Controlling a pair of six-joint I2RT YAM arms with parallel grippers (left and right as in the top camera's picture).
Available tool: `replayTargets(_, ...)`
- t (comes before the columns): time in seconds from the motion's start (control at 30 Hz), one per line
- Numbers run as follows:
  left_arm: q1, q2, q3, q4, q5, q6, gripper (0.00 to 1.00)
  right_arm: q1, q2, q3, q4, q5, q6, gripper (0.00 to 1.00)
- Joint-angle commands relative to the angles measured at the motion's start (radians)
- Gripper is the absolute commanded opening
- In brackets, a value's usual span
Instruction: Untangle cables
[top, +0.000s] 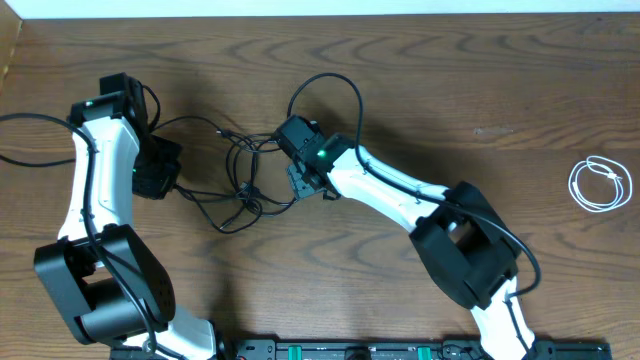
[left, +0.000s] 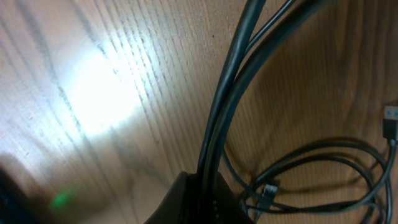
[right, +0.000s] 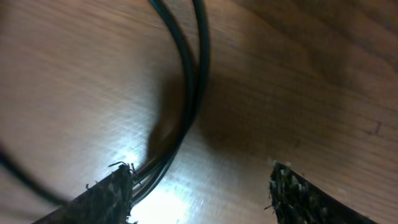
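Observation:
A tangle of thin black cables (top: 245, 185) lies on the wood table between my two arms. My left gripper (top: 172, 180) is shut on black cables (left: 230, 93) that rise straight out of its jaws in the left wrist view. Small plug ends (left: 267, 195) lie among loops to the right. My right gripper (right: 199, 190) is open just above the table. Black cables (right: 186, 93) run down beside the inner face of its left finger (right: 106, 196). A coiled white cable (top: 600, 185) lies far right.
Thicker black wires (top: 30, 120) trail off the left edge from the left arm. The arm bases and a rail (top: 360, 350) stand along the front edge. Bare wood table (top: 500, 80) stretches between the right arm and the white coil.

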Motion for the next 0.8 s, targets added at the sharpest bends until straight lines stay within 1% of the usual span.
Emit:
replayTargets(0.0,0.002,-0.008,-0.033,0.019,-0.010,-0.002,0.08,-0.001,0.027,0.006,0.013,0.080,0.053,0.65)
replayTargets(0.17,0.002,-0.008,-0.050,0.051,-0.011,-0.002,0.07,-0.002,0.045,0.005,-0.016,0.145,0.076,0.56)
replayTargets(0.23,0.002,-0.008,-0.050,0.051,-0.011,-0.002,0.08,-0.002,0.046,0.005,-0.037,0.177,0.079,0.56)
replayTargets(0.4,0.002,-0.008,-0.050,0.050,-0.011,-0.002,0.07,-0.027,0.046,0.005,-0.156,0.303,0.090,0.54)
replayTargets(0.5,0.002,-0.008,-0.050,0.052,-0.011,-0.002,0.07,-0.067,0.046,0.005,-0.198,0.267,0.141,0.54)
replayTargets(0.53,0.002,-0.008,-0.050,0.055,-0.011,-0.002,0.08,-0.082,0.046,0.005,-0.198,0.225,0.142,0.55)
replayTargets(0.57,0.002,-0.008,-0.050,0.056,-0.011,-0.002,0.07,-0.094,0.046,0.005,-0.195,0.181,0.142,0.58)
replayTargets(0.63,0.002,-0.008,-0.050,0.058,-0.011,-0.002,0.07,-0.118,0.046,0.005,-0.178,0.055,0.137,0.73)
replayTargets(0.67,0.002,-0.008,-0.050,0.058,-0.011,-0.002,0.07,-0.129,0.046,0.005,-0.156,-0.011,0.124,0.78)
replayTargets(0.7,0.002,-0.008,-0.050,0.058,-0.011,-0.002,0.08,-0.137,0.046,0.005,-0.127,-0.073,0.105,0.80)
replayTargets(0.73,0.002,-0.008,-0.050,0.058,-0.011,-0.002,0.07,-0.147,0.046,0.005,-0.101,-0.134,0.079,0.78)
replayTargets(0.77,0.002,-0.008,-0.050,0.058,-0.011,-0.002,0.07,-0.153,0.046,0.005,-0.097,-0.163,0.070,0.78)
